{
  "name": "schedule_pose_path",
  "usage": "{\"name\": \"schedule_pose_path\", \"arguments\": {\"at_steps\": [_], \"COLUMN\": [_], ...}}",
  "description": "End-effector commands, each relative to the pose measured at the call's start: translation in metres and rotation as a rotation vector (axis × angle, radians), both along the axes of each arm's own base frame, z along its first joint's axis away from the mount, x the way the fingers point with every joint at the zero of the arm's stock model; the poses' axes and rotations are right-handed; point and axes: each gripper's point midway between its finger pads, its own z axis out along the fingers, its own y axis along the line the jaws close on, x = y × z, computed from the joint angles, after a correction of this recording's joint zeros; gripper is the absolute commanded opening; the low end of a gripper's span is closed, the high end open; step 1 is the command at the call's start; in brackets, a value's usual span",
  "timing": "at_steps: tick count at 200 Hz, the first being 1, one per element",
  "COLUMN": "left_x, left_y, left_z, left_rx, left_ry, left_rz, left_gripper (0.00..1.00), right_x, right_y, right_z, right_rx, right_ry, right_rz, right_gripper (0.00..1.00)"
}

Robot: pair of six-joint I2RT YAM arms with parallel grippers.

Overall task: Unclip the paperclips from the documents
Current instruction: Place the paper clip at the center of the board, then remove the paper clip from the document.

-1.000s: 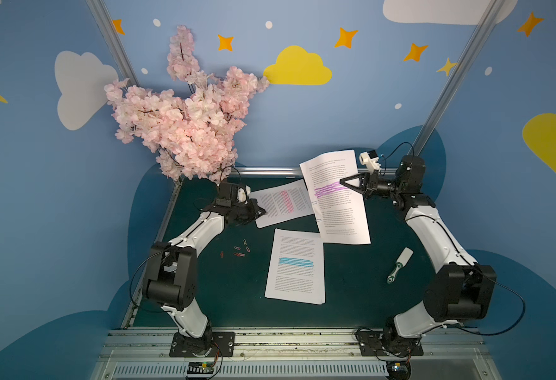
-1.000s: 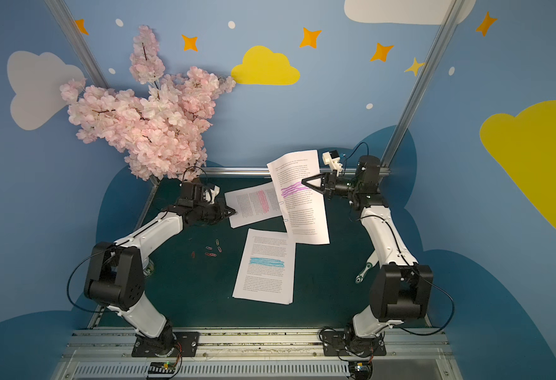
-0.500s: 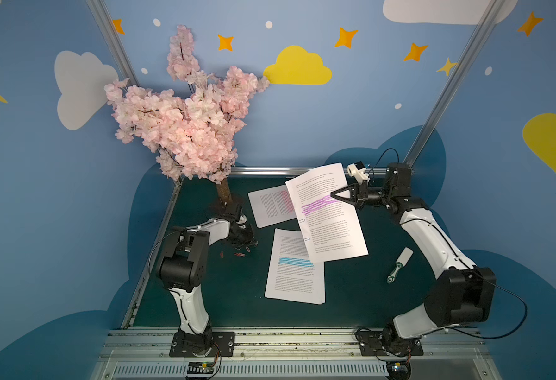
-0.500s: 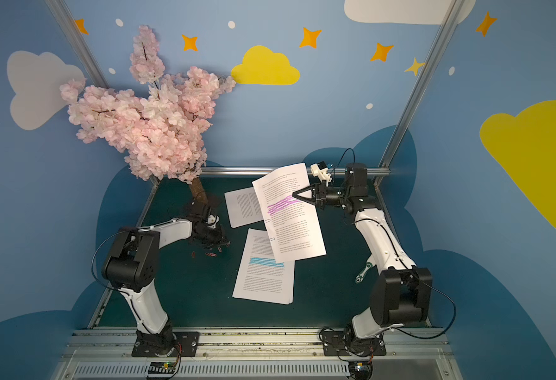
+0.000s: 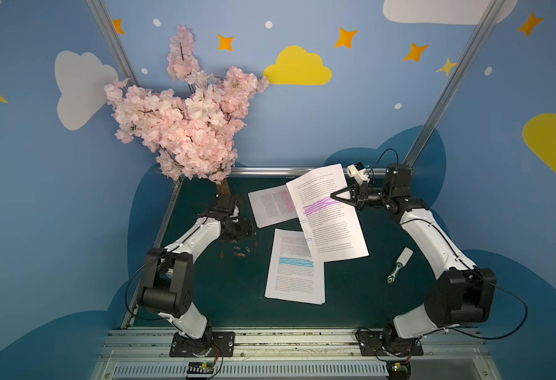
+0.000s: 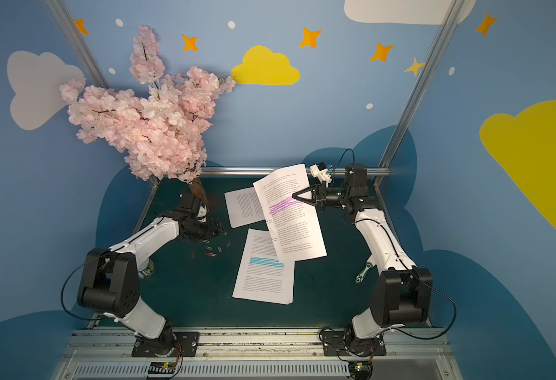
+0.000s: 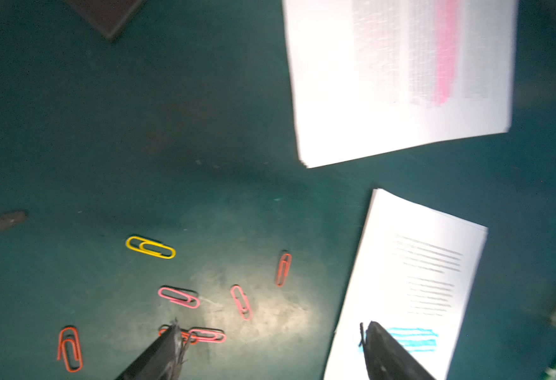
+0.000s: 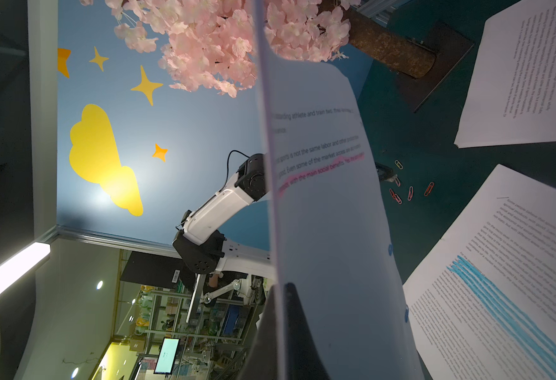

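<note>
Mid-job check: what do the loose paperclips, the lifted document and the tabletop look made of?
Paperclips: bent wire, glossy coloured coating, probably plastic over steel. Purple-highlighted document: thin matte white paper, bowing where the right claw pinches its edge. Tabletop: dark green matte mat, scuffed pale in one patch; rubber or felt, cannot tell.

The dark green tabletop (image 7: 72, 131) is seen matt and scuffed. The white paper documents (image 5: 294, 266) are shown matt, the coloured coated-wire paperclips (image 7: 178, 297) glossy, and the brown tree trunk (image 8: 391, 49) rough-barked.
</note>
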Motion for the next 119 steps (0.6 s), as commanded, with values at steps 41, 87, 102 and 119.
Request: {"name": "schedule_pose_path", "arguments": {"at_steps": [41,87,102,119], "left_x": [0.013,0.015,0.014,0.012], "left_y": [-0.111,-0.151,-0.159,-0.166], "left_z": [0.182,0.205,0.212,0.220], "left_rx": [-0.693,-0.885,-0.961,-1.035], "left_ry": [-0.583,-0.599,-0.614,-0.625], "left_rz": [-0.367,-0.500,-0.505,-0.517], "left_gripper": [1.00,1.00,1.00,1.00], "right_x": [-0.011,-0.022,-0.024,-0.023], "right_y": [0.016,0.030,0.033,0.034], "right_z": [0.020,0.037,0.044,0.051], "right_rx": [0.028,0.045,0.052,0.064], "right_ry": [-0.030,-0.042,-0.050,-0.065], "right_rz": [0.089,0.146,0.154,0.157], "right_gripper": [0.00,0.00,0.00,0.00]}}
